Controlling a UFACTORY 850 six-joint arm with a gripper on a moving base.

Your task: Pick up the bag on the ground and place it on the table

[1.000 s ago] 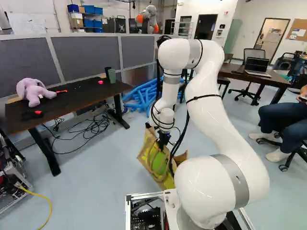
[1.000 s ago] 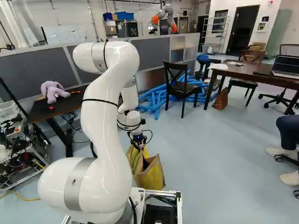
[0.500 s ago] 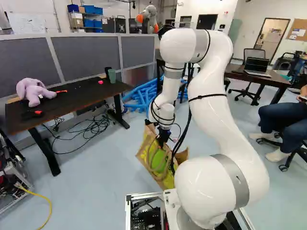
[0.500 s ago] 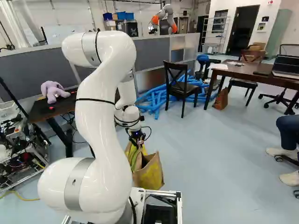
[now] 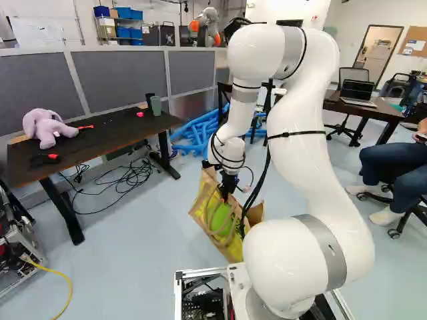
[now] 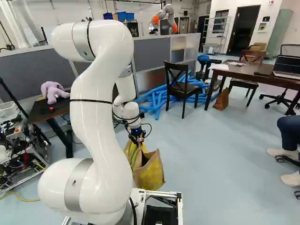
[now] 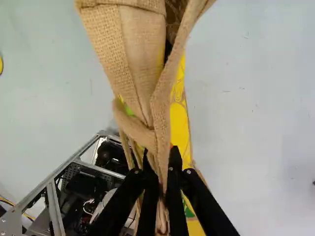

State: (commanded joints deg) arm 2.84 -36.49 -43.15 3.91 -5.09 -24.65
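My gripper (image 5: 227,191) is low ahead of the base, at the top of the tan burlap bag (image 5: 235,245) with yellow and green print. In the right base view, the bag (image 6: 151,174) hangs open-mouthed and creased below the gripper (image 6: 138,139). Seen from the wrist, the gripper (image 7: 161,160) is shut on a burlap handle (image 7: 160,110), pinched between both fingers. Whether the bag's bottom touches the floor I cannot tell. A dark table (image 5: 100,147) stands at the left of the left base view, a brown table (image 6: 253,75) at the right of the right base view.
A purple plush (image 5: 47,128), a green cup (image 5: 156,105) and red items lie on the dark table. Blue tubes (image 6: 157,102) and a chair (image 6: 183,89) are beyond the arm. A laptop (image 5: 357,93) is on the brown table. Another robot (image 6: 165,18) stands behind the partition.
My arm's elbow has risen and tilted back, and the wrist has come up slightly. The bag's top has risen a little with the gripper. The base has not moved.
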